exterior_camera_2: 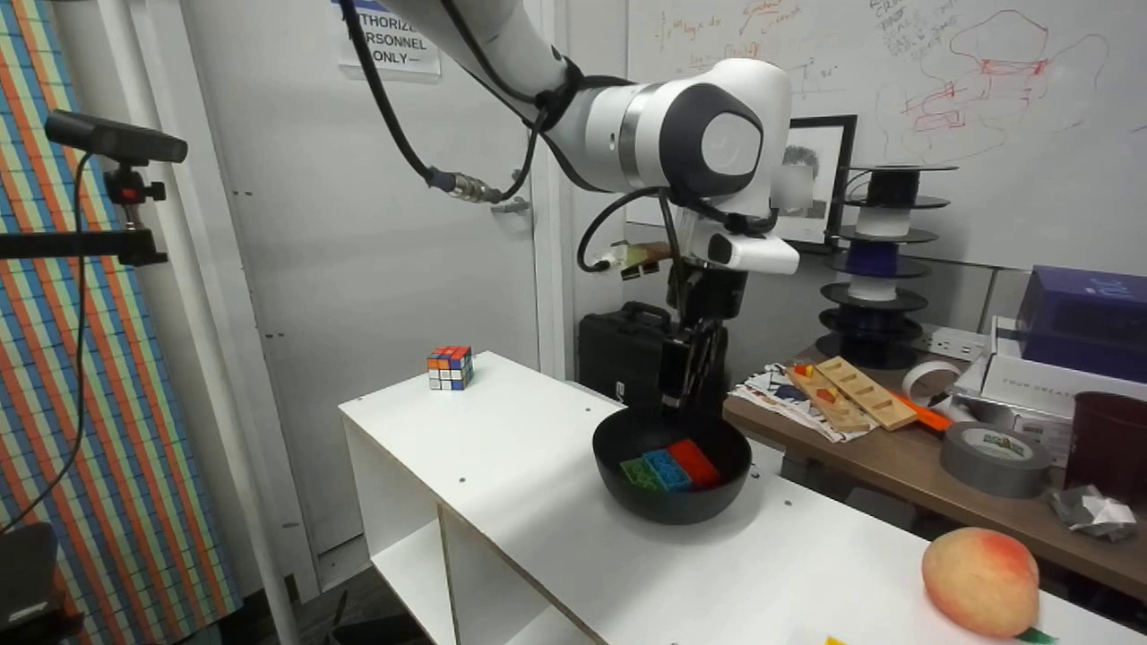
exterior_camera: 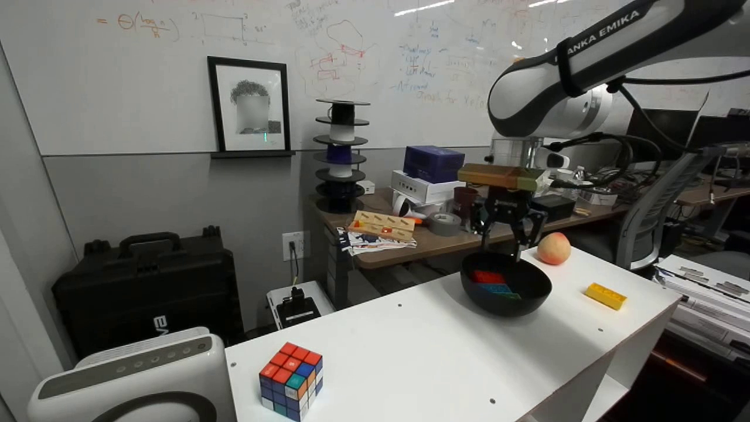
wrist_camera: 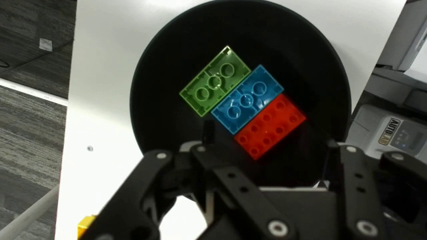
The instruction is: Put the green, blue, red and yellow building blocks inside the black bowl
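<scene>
While fingers [wrist_camera: 209, 135] gape above bowl [exterior_camera: 504, 305] | white surface [exterior_camera: 404, 351] bears yellow block [exterior_camera: 606, 296] | whiteboard [exterior_camera: 375, 82] behind

The white arm [exterior_camera_2: 596, 134] has dark grey joint covers [exterior_camera_2: 683, 139], a silver ring [exterior_camera_2: 633, 134], looping black cables [exterior_camera_2: 380, 107], a metal connector [exterior_camera_2: 470, 188], a black strap [exterior_camera: 566, 67] beside white "EMIKA" lettering [exterior_camera: 605, 31], and a black tool [exterior_camera: 501, 249] with pale round screws [wrist_camera: 278, 228].

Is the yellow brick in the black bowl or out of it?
Out: the yellow brick lies on the white tabletop, not touching the black bowl.
</scene>
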Controlling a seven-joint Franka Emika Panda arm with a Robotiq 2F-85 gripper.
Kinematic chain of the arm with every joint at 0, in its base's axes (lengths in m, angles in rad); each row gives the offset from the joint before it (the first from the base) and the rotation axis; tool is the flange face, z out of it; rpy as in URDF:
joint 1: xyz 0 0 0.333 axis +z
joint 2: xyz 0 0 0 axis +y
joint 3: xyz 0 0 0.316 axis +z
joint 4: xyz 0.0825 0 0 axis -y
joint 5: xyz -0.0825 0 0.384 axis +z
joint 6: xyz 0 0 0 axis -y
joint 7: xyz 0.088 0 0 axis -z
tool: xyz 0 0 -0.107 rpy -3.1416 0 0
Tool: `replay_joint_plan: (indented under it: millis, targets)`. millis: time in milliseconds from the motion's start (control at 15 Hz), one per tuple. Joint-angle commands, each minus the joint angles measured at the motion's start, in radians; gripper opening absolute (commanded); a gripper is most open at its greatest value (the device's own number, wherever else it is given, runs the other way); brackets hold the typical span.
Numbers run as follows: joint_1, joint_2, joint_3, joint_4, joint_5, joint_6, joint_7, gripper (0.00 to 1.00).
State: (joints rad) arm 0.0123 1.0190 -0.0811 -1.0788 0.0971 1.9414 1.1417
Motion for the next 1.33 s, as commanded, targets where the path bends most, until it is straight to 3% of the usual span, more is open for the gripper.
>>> replay_joint_plan:
  millis: [0,467,1267]
  targets:
    - [-0.011,-0.019,-0.011,-0.012,0.020,0.051,0.015,0.98]
    - [-0.045,-0.099,-0.078,-0.162,0.066,0.180,0.303,1.00]
    - [-0.087,-0.330,-0.182,-0.630,0.137,0.412,0.712,1.00]
